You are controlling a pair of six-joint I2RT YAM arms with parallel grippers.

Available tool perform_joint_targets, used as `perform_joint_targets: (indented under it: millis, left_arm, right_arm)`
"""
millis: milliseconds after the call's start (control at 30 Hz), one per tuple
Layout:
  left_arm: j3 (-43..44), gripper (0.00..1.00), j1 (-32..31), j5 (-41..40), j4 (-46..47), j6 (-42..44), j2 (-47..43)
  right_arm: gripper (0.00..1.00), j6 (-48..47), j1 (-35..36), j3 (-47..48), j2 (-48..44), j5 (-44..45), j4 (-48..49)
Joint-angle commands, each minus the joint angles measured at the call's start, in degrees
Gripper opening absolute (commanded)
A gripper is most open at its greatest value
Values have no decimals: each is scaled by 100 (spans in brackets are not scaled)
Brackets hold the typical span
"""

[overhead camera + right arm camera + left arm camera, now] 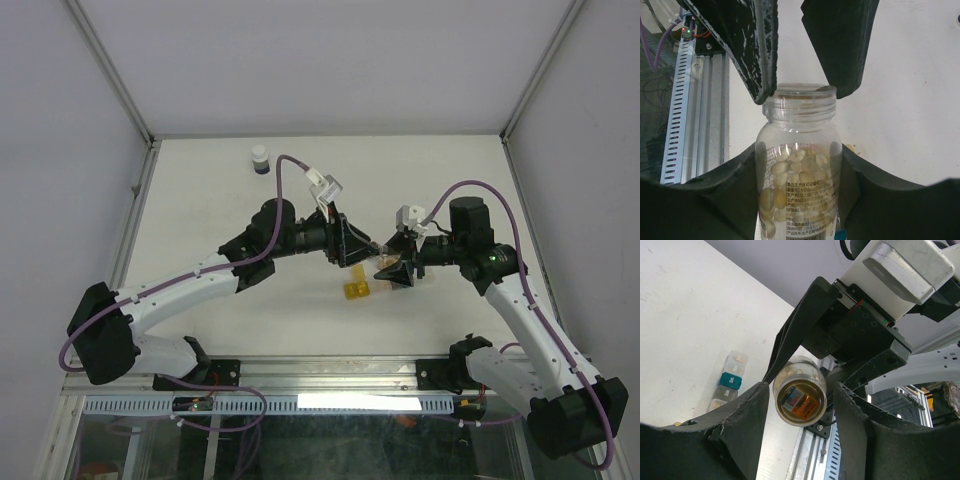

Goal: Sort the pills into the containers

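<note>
both arms reach inward and meet tip to tip. the left end effector [368, 246] points toward 3 o'clock, its fingers [757, 60] partly spread around the mouth of a bottle [800, 170]. the right end effector [799, 150] points toward roughly 8 o'clock, clamped on the bottle's body.

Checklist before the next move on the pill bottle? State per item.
1. Right tool clamped on the pill bottle body: ok.
2. Pills in the bottle: ok, plenty visible.
3. Left tool straddling the bottle's neck: ok. Whether it touches the neck: cannot tell.
4. Cap off: ok. Bare threads show.
5. Containers in a row on the table: ok. Lids open: cannot tell, the row is too small in the left wrist view.
</note>
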Motion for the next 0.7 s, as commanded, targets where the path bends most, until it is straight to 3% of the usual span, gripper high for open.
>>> perform_joint_targets:
  millis: [0, 400, 567, 667]
  left_arm:
    - [305, 53, -94, 213, -35, 127, -15]
    - [522, 27, -156, 664, -451, 376, 185]
    - [586, 29, -160, 784, -567, 597, 215]
    - [595, 40, -160, 725, -613, 635, 193]
  right_arm:
    - [0, -84, -26, 237, -17, -33, 208]
    - [0, -75, -27, 230, -17, -24, 211]
    - [0, -75, -27, 234, -24, -24, 211]
    - [0, -75, -35, 230, -33, -24, 214]
